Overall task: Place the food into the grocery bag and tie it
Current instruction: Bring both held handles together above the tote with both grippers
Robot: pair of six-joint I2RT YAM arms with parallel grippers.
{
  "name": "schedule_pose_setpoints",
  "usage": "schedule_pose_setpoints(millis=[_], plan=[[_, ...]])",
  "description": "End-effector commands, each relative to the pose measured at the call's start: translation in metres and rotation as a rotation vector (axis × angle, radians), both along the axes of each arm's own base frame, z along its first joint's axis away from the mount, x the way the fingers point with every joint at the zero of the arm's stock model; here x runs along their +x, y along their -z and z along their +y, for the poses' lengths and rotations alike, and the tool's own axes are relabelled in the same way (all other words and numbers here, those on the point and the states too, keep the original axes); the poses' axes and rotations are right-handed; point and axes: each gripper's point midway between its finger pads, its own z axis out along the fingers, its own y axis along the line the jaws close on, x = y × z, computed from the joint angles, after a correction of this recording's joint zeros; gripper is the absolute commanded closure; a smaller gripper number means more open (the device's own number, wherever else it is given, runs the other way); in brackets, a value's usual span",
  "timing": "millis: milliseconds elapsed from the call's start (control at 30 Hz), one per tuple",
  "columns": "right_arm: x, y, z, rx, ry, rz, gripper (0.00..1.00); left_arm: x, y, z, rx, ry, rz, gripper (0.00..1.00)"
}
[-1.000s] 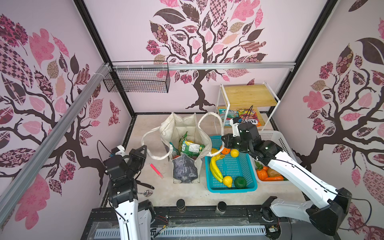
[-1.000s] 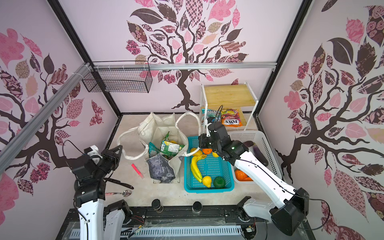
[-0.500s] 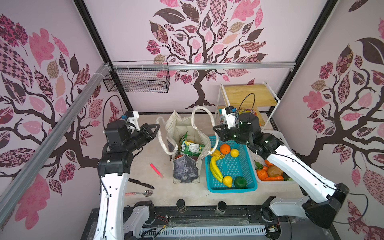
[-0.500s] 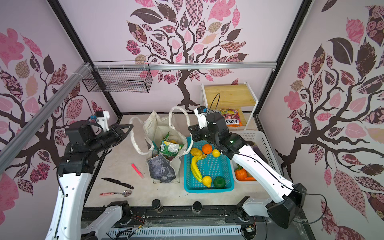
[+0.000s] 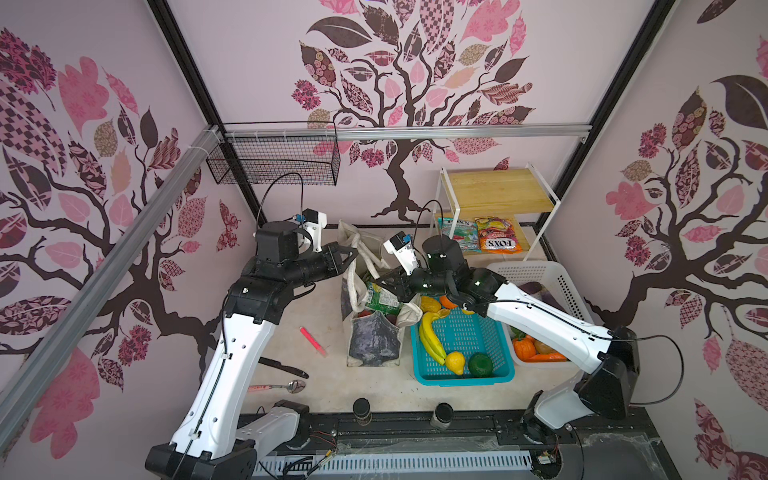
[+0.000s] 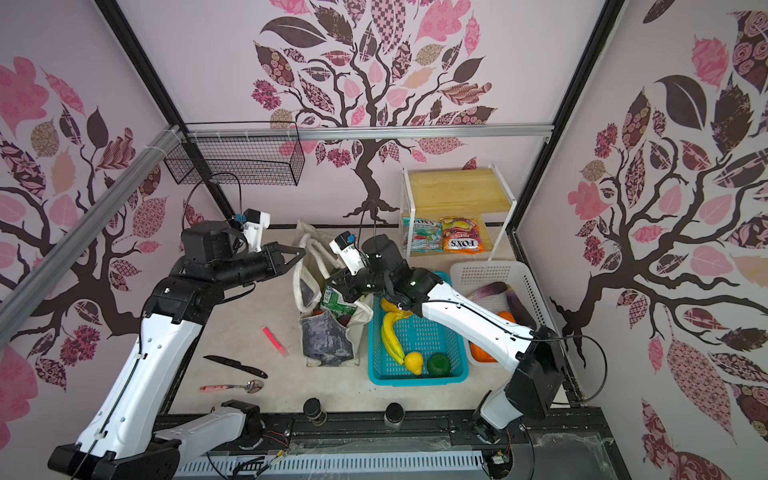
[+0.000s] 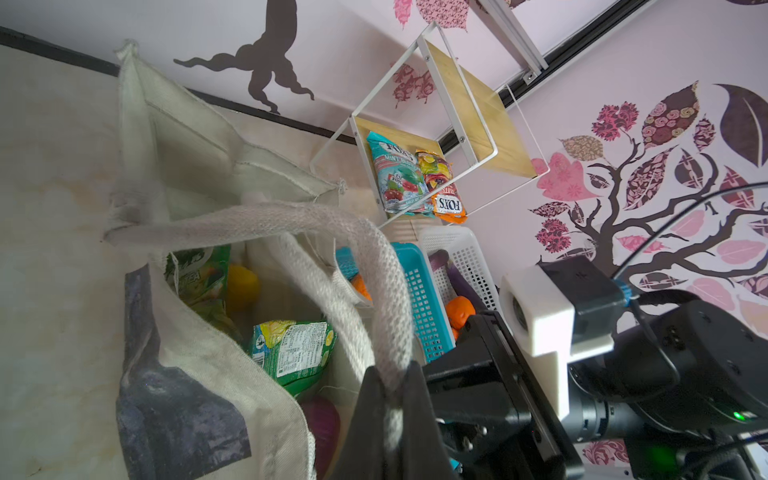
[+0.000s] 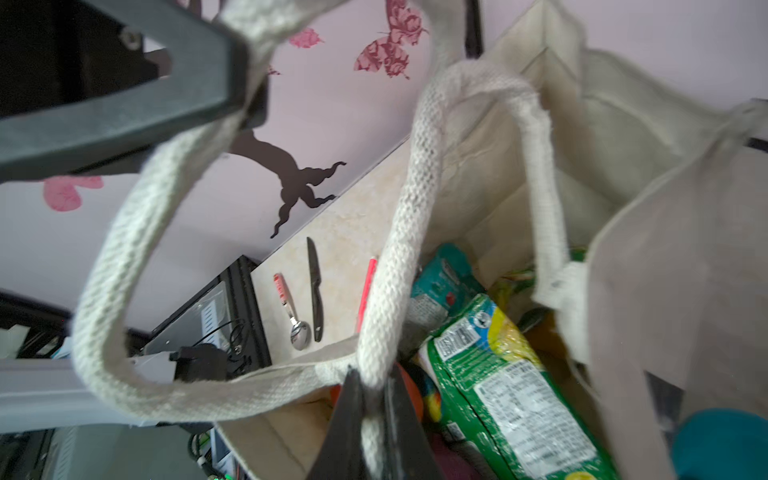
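The cream grocery bag (image 5: 372,338) (image 6: 324,338) stands upright at the middle of the table. My left gripper (image 5: 355,251) (image 7: 390,374) hovers at the bag's left rim, shut on one strap handle (image 7: 291,220). Over the bag's mouth, my right gripper (image 5: 390,286) (image 8: 372,378) is shut on the other strap handle (image 8: 399,249). Inside lie a green snack packet (image 7: 295,353) (image 8: 498,374), a teal packet (image 8: 440,274), a yellow fruit (image 7: 243,286) and a purple onion (image 7: 324,424). Bananas (image 5: 430,336), a lemon (image 5: 455,361) and oranges (image 5: 446,301) lie in the teal basket.
The teal basket (image 5: 490,374) touches the bag's right side, with a white basket (image 5: 565,282) of vegetables beyond it. A pink marker (image 5: 313,341), knife (image 5: 282,368) and spoon (image 5: 282,386) lie to the left. A wooden shelf (image 5: 498,191) holds candy packets (image 5: 496,241) behind.
My left gripper rose from low at the front left up to the bag's rim, bringing its strap. My right gripper moved left from the teal basket to over the bag's mouth.
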Motion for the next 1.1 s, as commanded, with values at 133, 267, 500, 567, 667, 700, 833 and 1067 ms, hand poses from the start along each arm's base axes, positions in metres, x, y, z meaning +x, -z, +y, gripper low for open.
schedule_pose_setpoints(millis=[133,267,500,567,667,700,833,1067], plan=[[-0.030,0.001,0.030,0.043,-0.169,-0.018,1.00,0.002,0.029,0.003,0.072,-0.001,0.054,1.00],[-0.031,0.007,0.034,0.042,-0.187,-0.015,1.00,0.000,0.062,0.019,0.184,-0.057,0.133,0.98],[-0.042,0.009,0.045,0.086,-0.274,0.006,1.00,0.001,0.065,0.027,0.253,-0.071,0.137,0.80],[-0.041,0.010,0.047,0.086,-0.276,0.011,1.00,0.000,0.064,0.036,0.303,-0.103,0.150,0.71],[-0.039,0.009,0.047,0.096,-0.262,-0.001,1.00,-0.006,0.077,0.049,0.375,-0.139,0.199,0.52],[-0.038,0.008,0.046,0.097,-0.257,-0.003,1.00,-0.008,0.080,0.051,0.376,-0.144,0.202,0.49],[-0.035,0.010,0.046,0.084,-0.243,-0.014,1.00,-0.009,0.077,0.047,0.333,-0.149,0.174,0.43],[-0.040,0.008,0.047,0.112,-0.263,-0.005,1.00,-0.006,0.071,0.056,0.365,-0.188,0.172,0.02]])
